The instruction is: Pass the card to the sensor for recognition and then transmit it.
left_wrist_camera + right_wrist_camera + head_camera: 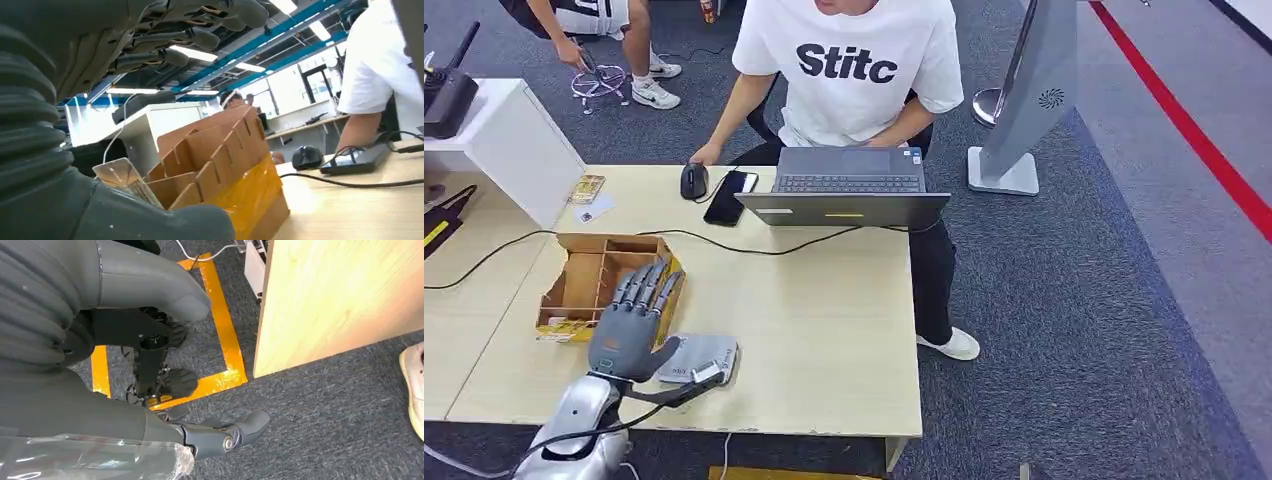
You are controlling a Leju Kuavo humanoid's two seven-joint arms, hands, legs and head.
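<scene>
Left hand (632, 325): fingers extended and spread, holding nothing, hovering over the near edge of the cardboard box (594, 280).
Right hand (150, 355): hanging beside the table (340, 300) above the floor; fingers loosely curled, gripping nothing.
Card (125, 180): clear-sleeved, standing in a box slot just below the left fingertips.
Sensor (699, 358): grey pad on the table, beside the left palm.
Progress: judged at the start; card not yet grasped, scan and handover both remain.
</scene>
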